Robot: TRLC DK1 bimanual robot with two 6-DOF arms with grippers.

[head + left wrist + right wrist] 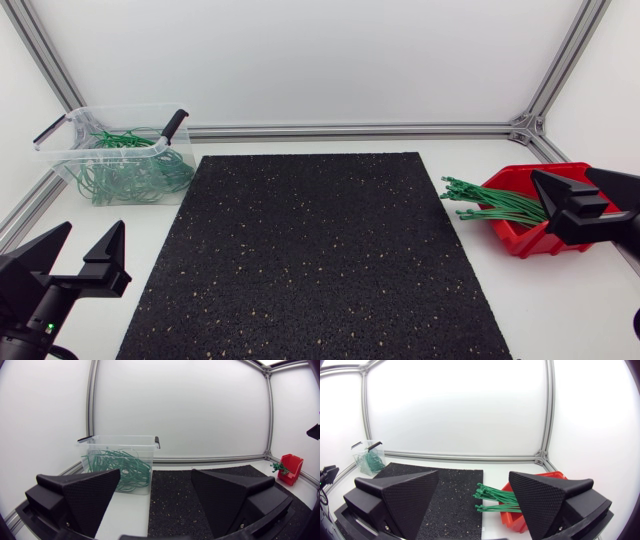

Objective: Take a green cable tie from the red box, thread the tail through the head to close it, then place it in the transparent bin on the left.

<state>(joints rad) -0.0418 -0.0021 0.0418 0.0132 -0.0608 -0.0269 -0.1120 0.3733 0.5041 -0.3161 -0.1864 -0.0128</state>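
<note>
Overhead, a black rubber mat [315, 260] flecked with pale specks covers the middle of the white table [560, 300], and everything else sits around it. Aluminium frame rails [350, 131] run along the table's far edge behind the mat, with plain white panels rising above them.

Off the mat's far left corner stands the transparent bin [125, 108], its black handle clips folded up at the rim. It holds a loose tangle of looped green ties [125, 170].

Just off the mat's right edge sits the red box [522, 238], tilted with its open mouth towards the mat. A bundle of straight green cable ties [490, 205] lies in it, their ends poking out over the lip almost to the mat's edge.

The left gripper [92, 228] hangs off the mat's near left corner, above bare table, its wedge fingers spread wide with nothing between them. The right gripper [562, 175] hovers to the right of the mat, over the red box and the inner end of the ties, its fingers likewise parted and touching nothing.
</note>
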